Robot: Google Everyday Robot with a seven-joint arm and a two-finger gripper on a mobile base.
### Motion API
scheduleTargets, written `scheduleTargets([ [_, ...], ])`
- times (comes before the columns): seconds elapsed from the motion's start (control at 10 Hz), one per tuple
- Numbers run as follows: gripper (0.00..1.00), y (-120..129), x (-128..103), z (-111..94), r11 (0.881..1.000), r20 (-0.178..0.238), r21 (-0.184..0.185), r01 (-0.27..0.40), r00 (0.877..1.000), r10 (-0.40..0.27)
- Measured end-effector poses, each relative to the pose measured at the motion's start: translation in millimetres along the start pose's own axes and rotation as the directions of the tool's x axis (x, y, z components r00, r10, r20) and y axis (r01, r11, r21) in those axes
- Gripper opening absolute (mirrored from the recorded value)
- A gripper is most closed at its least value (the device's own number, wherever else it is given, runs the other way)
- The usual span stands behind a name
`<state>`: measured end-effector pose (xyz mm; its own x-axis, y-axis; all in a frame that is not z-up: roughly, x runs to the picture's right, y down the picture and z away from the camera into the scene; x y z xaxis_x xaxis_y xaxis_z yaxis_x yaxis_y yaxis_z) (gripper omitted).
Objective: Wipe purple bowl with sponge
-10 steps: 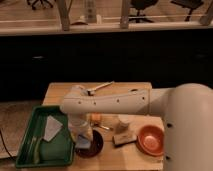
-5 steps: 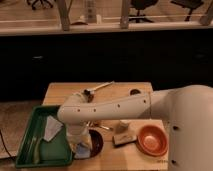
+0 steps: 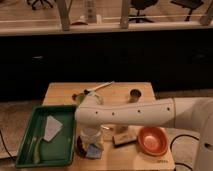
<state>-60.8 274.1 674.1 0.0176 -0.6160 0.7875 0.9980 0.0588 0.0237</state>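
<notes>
The purple bowl [image 3: 81, 146] sits near the table's front edge, just right of the green tray, with only its dark rim showing. My gripper [image 3: 93, 144] hangs straight down from the white arm [image 3: 130, 114] above the bowl. It is shut on the light-blue sponge [image 3: 94, 150], which is held above the bowl. The gripper and sponge hide most of the bowl.
A green tray [image 3: 27, 150] with a pale cloth [image 3: 51, 127] lies at the left. An orange bowl [image 3: 152, 140] and a cream block with a dark base [image 3: 123, 138] are to the right. A metal cup [image 3: 135, 95] and a long utensil [image 3: 100, 87] stand at the back of the wooden table [image 3: 60, 91].
The arm has swung slightly across the table. The gripper with the sponge has shifted a little above the purple bowl. The other objects have not moved.
</notes>
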Motion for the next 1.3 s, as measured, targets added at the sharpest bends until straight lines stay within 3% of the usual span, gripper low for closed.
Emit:
scheduleTargets([
  [0.4, 0.00, -24.8, 42.0, -12.4, 1.000, -0.035, 0.005, 0.010, 0.999, -0.010],
  [0.7, 0.00, -54.7, 37.5, -8.3, 0.997, -0.010, -0.003, 0.075, 0.997, -0.075],
  [1.3, 0.00, -52.0, 18.2, -0.8, 0.995, 0.024, 0.007, 0.095, 0.995, -0.095],
])
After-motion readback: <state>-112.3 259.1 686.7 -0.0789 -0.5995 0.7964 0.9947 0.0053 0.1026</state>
